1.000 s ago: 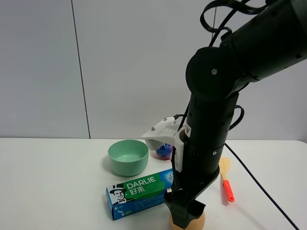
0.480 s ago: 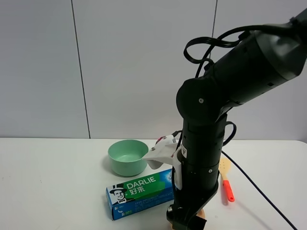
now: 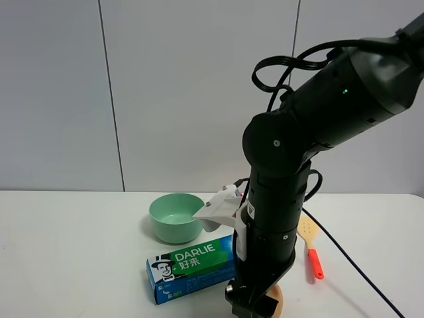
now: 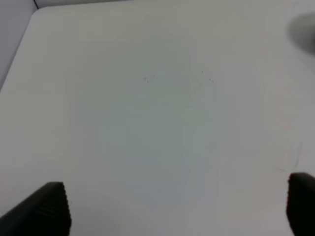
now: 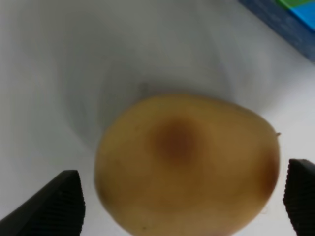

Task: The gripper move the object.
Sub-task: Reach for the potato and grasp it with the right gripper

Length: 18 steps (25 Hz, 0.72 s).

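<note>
The object, a smooth tan-peach fruit point(image 5: 187, 164) with a reddish-brown blush spot, lies on the white table. It fills the right wrist view. In the exterior high view only a sliver of it point(image 3: 277, 299) shows at the bottom edge, under the thick black right arm. My right gripper point(image 5: 179, 204) is low over it and open, with one dark fingertip point(image 5: 54, 204) on each side of the fruit and small gaps between. In the exterior high view the right gripper point(image 3: 252, 307) is at the bottom edge. My left gripper point(image 4: 172, 209) is open over bare table.
A blue-green Darlie toothpaste box point(image 3: 192, 265) lies just left of the fruit. A mint green bowl point(image 3: 176, 217) stands behind the box. A yellow spatula with a red handle point(image 3: 310, 246) lies to the right, beside a black cable point(image 3: 351, 260).
The right arm has folded lower and shifted slightly left over the fruit. It now hides the speckled ball behind it and most of the fruit.
</note>
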Motion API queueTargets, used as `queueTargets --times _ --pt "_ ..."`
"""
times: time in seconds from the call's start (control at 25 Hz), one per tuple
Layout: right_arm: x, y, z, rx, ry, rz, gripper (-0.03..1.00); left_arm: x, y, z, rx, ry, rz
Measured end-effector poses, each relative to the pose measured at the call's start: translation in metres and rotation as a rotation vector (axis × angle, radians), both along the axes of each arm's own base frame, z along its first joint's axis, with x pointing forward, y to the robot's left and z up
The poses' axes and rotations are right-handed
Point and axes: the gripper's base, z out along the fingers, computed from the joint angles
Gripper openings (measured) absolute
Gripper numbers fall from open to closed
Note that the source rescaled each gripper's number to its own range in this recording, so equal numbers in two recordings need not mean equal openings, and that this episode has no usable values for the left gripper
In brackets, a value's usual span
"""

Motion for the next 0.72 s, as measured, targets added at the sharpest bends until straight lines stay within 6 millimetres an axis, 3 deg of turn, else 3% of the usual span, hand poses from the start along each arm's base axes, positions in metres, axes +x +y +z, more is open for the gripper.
queueTargets --times 0.32,0.52,0.72 --pt "0.001 -0.002 0.0 -0.017 -0.009 0.015 0.93 0.0 0.0 0.0 0.0 0.0 0.0" --pt "0.001 -0.002 -0.016 -0.045 0.027 0.009 0.93 0.0 0.0 0.0 0.0 0.0 0.0" --pt "0.002 -0.001 -0.018 -0.037 0.021 0.004 0.93 0.0 0.0 0.0 0.0 0.0 0.0"
